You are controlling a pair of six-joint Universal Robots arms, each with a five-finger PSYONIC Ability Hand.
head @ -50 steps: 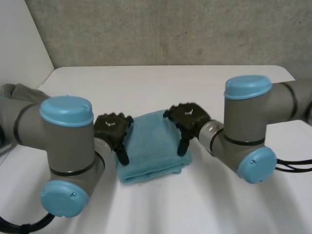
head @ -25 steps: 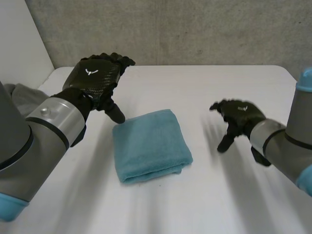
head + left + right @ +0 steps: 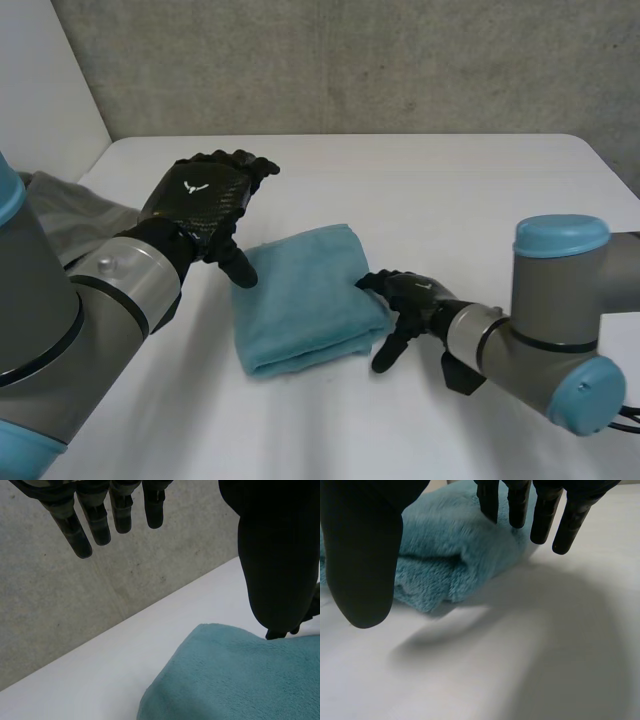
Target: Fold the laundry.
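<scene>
A folded teal towel [image 3: 305, 298] lies on the white table [image 3: 450, 190]. My left hand [image 3: 205, 200] hovers above its far left corner, fingers straight and empty; the left wrist view has the towel [image 3: 235, 680] below its thumb [image 3: 277, 565]. My right hand [image 3: 408, 300] is low at the towel's right edge, open, its fingertips [image 3: 517, 502] at the cloth's [image 3: 455, 550] folded edge while the thumb [image 3: 362, 555] hangs over the near corner. The fingertips touch the cloth.
A grey garment [image 3: 70, 215] lies at the table's left edge behind my left arm. A concrete wall [image 3: 350, 60] stands behind the table. Bare tabletop [image 3: 320, 430] stretches in front of the towel and to its right.
My right hand came down and leftward to the towel's right edge. My left hand, which had lifted off the towel, dropped slightly toward its far left corner. The towel stayed put.
</scene>
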